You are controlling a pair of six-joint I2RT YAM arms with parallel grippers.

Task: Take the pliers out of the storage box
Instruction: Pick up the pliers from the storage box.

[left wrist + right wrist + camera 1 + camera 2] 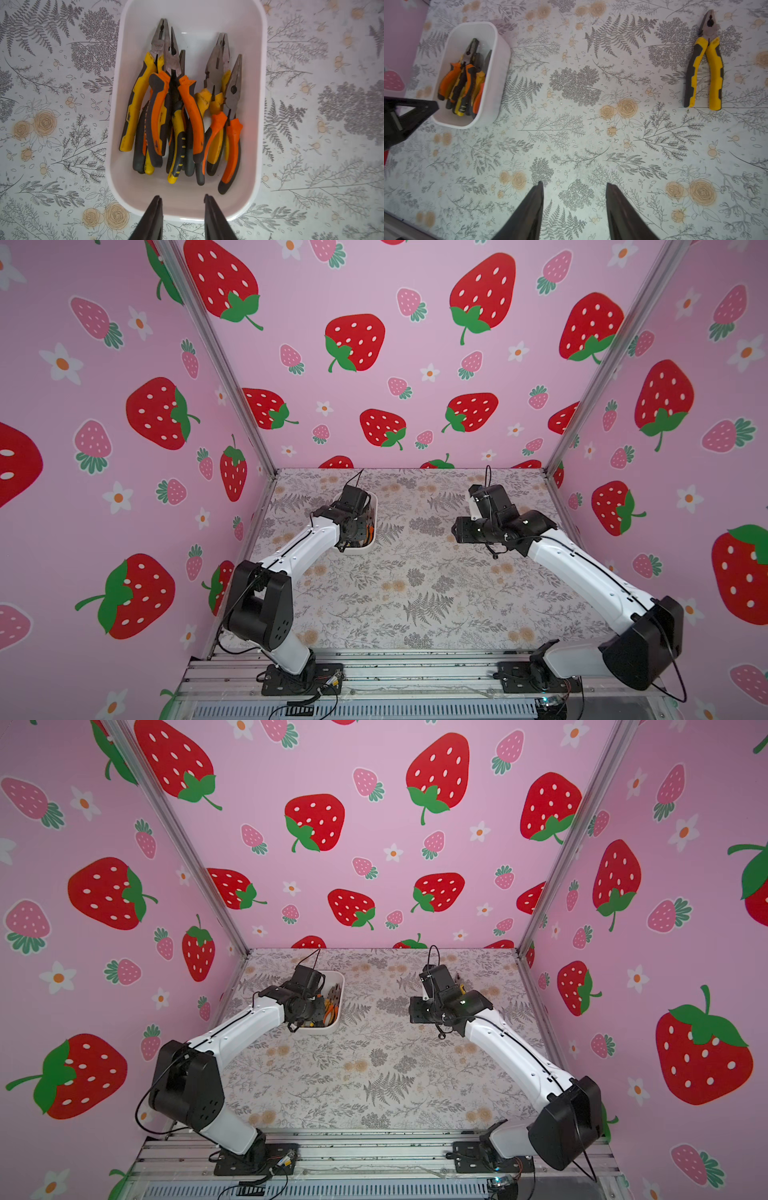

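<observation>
Left wrist view shows us the left gripper, jaws apart and empty, above pliers in the box near the table's far-left corner; right gripper apart, empty.

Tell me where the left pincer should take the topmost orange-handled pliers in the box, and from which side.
Probably straight from above: left pincer closing across the curved handle of the topmost orange pliers. That handle lies uppermost, with bare storage box floor beside it for a finger.
</observation>
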